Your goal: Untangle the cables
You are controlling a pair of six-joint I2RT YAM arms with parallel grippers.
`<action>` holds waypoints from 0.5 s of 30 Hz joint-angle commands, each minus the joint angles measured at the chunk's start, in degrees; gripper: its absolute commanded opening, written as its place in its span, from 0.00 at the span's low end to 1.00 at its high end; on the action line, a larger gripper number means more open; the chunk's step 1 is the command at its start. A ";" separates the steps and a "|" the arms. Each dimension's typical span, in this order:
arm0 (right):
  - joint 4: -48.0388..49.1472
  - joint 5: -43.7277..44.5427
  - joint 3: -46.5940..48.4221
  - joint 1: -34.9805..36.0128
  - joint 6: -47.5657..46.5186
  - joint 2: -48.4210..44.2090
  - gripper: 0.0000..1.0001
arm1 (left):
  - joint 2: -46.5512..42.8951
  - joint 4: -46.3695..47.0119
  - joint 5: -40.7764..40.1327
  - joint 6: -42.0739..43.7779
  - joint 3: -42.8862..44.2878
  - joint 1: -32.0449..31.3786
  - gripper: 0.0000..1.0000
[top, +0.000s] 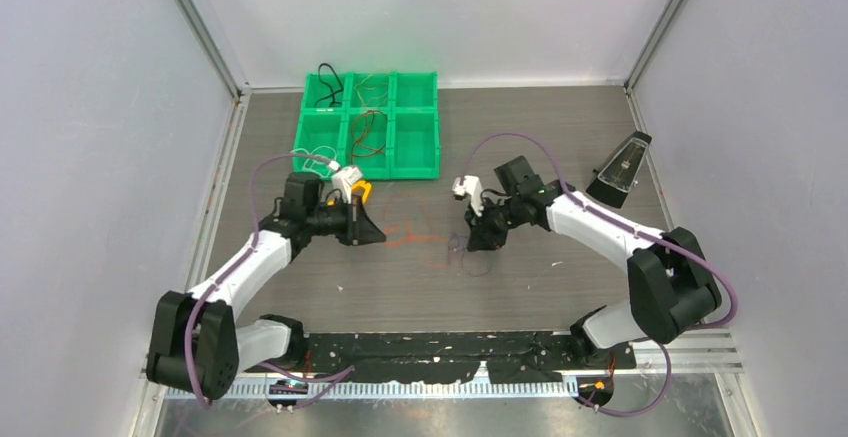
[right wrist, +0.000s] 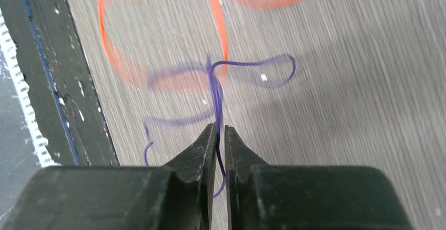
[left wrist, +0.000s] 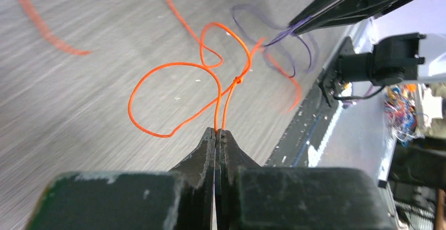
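Note:
My left gripper (left wrist: 217,131) is shut on a thin orange cable (left wrist: 173,67). That cable loops over the table and is knotted a little ahead of the jaws. It runs on toward a thin purple cable (left wrist: 294,46) held by my right gripper (left wrist: 294,27). In the right wrist view my right gripper (right wrist: 220,128) is shut on the purple cable (right wrist: 252,64), which loops ahead of the jaws over blurred orange cable (right wrist: 218,25). In the top view the left gripper (top: 378,237) and right gripper (top: 478,244) face each other with the orange cable (top: 415,240) and purple cable (top: 470,257) between them.
A green six-compartment bin (top: 418,157) stands at the back of the table with a few more thin wires (top: 368,132) in it. A black wedge-shaped object (top: 620,169) stands at the right wall. Black tape (top: 450,352) lines the near edge.

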 commanded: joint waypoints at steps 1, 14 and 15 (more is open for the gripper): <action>-11.01 -0.69 0.85 -5.51 -6.80 -2.40 0.15 | -2.93 -12.42 -1.83 8.09 2.95 7.16 0.00; -25.85 1.89 13.29 -27.75 -17.14 0.16 0.05 | -6.71 -32.54 -10.26 26.03 14.15 23.33 0.00; -27.74 1.26 16.12 -31.64 -17.73 0.97 0.05 | -6.08 -34.32 -11.28 27.73 15.28 24.13 0.00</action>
